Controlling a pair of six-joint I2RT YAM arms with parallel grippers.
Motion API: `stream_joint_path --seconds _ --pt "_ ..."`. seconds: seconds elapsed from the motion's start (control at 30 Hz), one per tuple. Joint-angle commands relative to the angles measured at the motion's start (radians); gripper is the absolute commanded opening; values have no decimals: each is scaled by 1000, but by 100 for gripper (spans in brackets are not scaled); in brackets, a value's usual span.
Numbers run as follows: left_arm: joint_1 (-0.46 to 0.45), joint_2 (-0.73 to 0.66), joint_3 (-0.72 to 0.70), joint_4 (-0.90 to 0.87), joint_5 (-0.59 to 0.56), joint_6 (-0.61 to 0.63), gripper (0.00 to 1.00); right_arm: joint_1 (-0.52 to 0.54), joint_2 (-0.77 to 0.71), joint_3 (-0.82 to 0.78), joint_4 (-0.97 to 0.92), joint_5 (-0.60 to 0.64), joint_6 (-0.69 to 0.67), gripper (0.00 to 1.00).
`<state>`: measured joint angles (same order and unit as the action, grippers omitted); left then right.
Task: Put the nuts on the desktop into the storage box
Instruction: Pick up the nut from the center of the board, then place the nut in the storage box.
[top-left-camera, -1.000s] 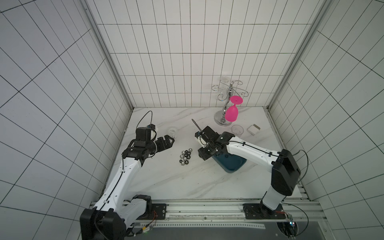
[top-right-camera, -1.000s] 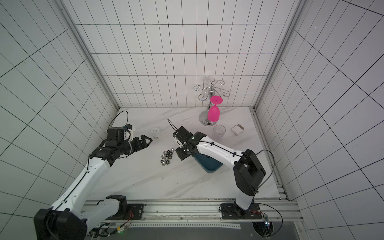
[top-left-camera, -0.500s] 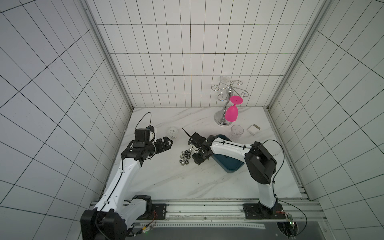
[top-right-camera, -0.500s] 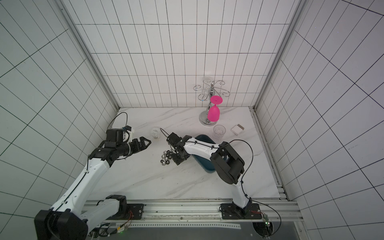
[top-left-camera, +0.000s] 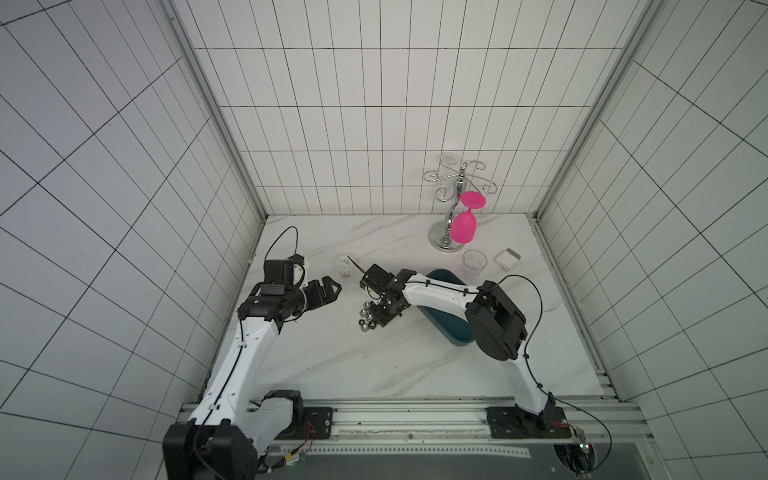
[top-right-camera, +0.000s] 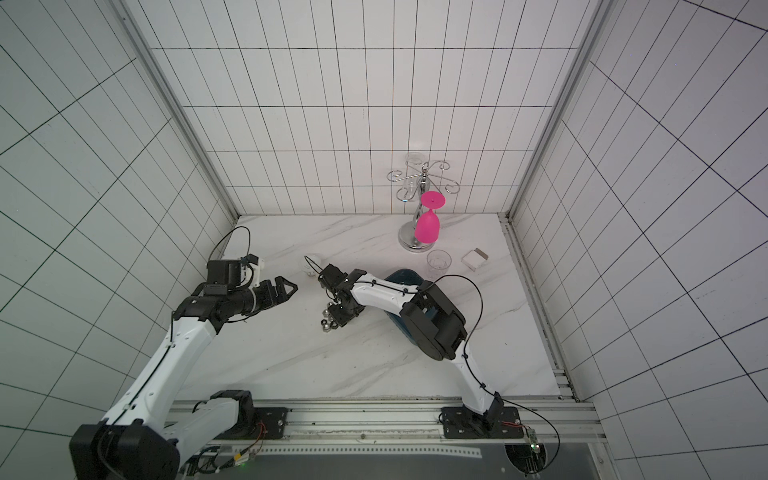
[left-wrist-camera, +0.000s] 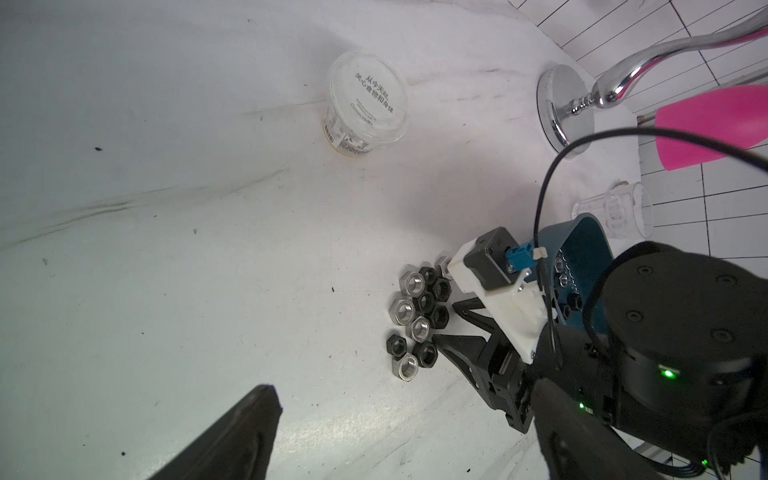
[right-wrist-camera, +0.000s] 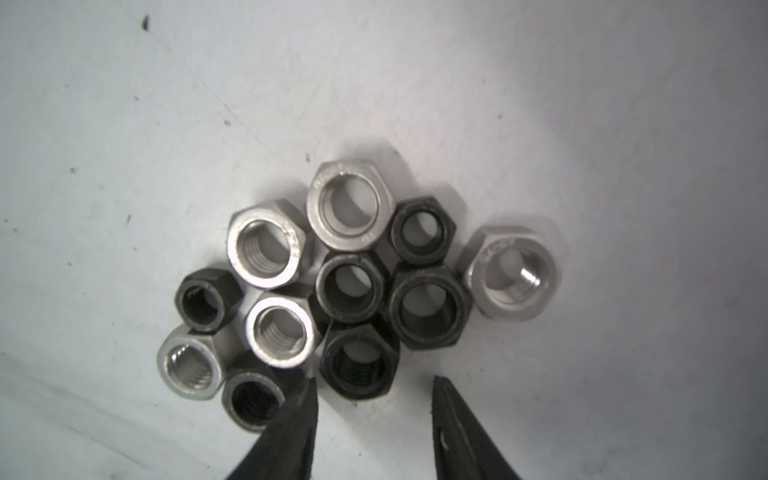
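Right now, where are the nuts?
In both top views the nuts sit bunched on the desktop, just in front of the right hand, between the left hand and the box.

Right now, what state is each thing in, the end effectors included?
nuts, clustered flat on the desktop, unpicked
storage box, upright, a few nuts inside
right end effector, open, tips astride a black nut
left end effector, open, empty
pink glass, hanging upside down
clear cup, upright, empty
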<state>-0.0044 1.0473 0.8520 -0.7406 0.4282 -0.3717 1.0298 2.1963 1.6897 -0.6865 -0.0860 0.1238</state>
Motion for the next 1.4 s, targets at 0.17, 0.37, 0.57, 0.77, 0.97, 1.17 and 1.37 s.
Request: stream_joint_path --seconds 0.17,0.37,0.57,0.77,0.97,1.17,1.37 --pt "12 -30 -8 -20 15 31 98 24 68 88 -42 17 -18 37" --pt "12 -28 -8 -6 36 22 98 30 38 76 -42 35 -9 19" --pt "7 -4 5 38 137 19 98 17 -156 -34 13 40 33 17" --pt "-86 36 62 63 106 -3 98 -77 -430 -234 93 40 113 17" --pt "-241 110 89 146 41 -85 98 -248 -564 -363 51 42 143 17" --pt "-339 169 84 210 -11 -150 98 -367 -521 -392 24 33 124 18" --pt "-365 200 92 219 -25 -166 98 -410 -400 -368 47 17 86 19"
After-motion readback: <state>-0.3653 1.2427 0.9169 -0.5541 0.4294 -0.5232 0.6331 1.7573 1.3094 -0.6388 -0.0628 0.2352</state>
